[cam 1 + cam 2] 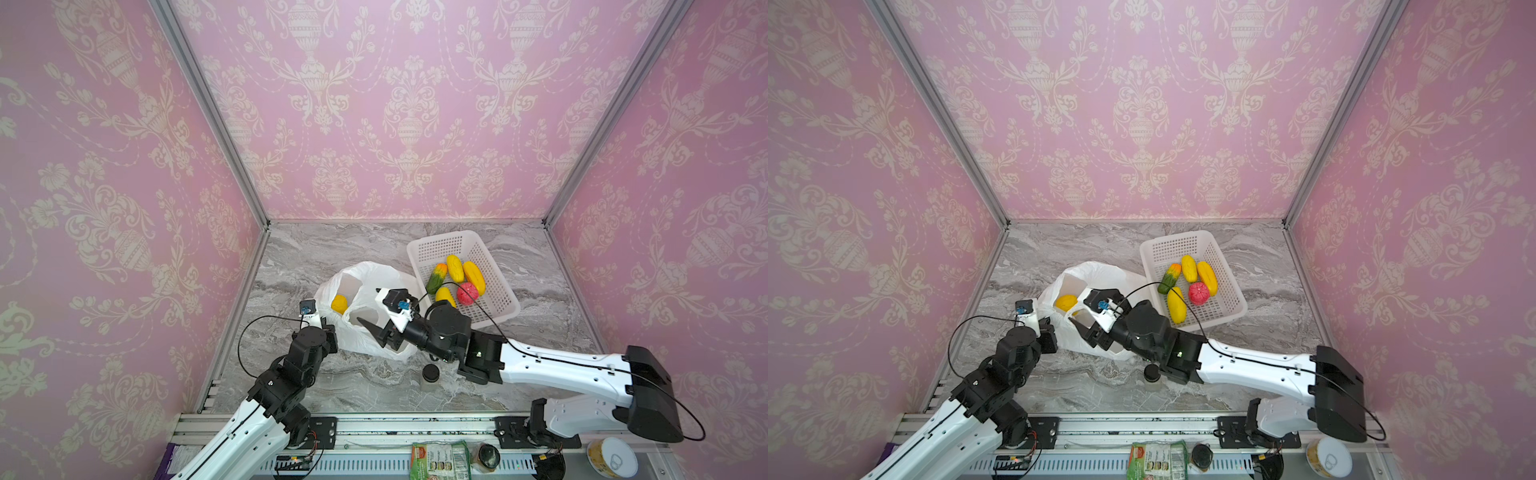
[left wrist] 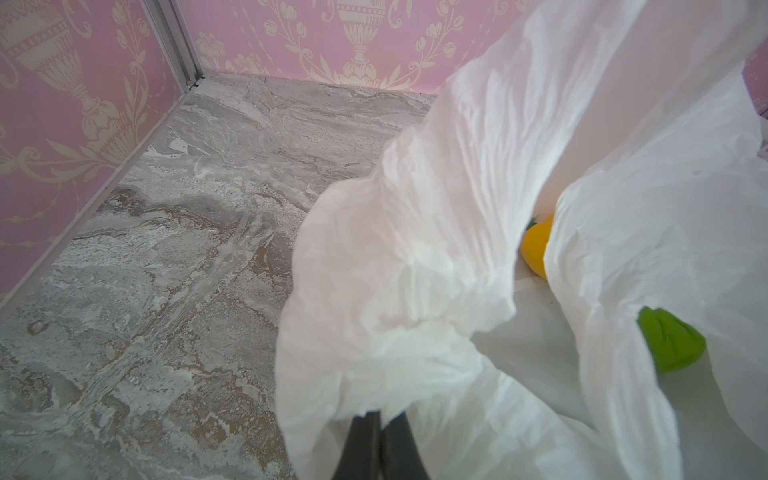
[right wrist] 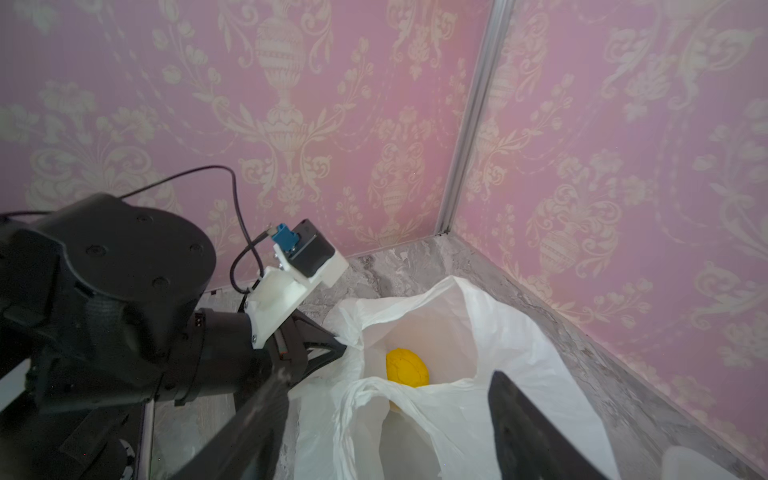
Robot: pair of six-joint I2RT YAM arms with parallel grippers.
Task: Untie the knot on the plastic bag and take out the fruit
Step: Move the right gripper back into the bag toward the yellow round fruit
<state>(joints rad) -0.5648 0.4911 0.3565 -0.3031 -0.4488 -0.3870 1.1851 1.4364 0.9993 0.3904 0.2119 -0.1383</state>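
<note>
Here we see the thin, crinkly white plastic bag (image 1: 353, 340) lying open on the grey marbled tabletop (image 1: 316, 249), just beside the white perforated basket (image 1: 440, 247), with a glossy yellow fruit (image 1: 339, 304) inside. Our left gripper (image 2: 384, 415) pinches its rim; our right gripper (image 3: 390, 378) hangs spread over the mouth, a dark-lidded jar (image 1: 430, 372) near.

Robot lab test booth dressed like a home: pink damask wallpaper panels (image 1: 407, 104) in aluminium framing (image 1: 208, 109), grey marble-look counter (image 1: 316, 249), white robot arms (image 1: 561, 368) bolted to a metal rail (image 1: 415, 426).
</note>
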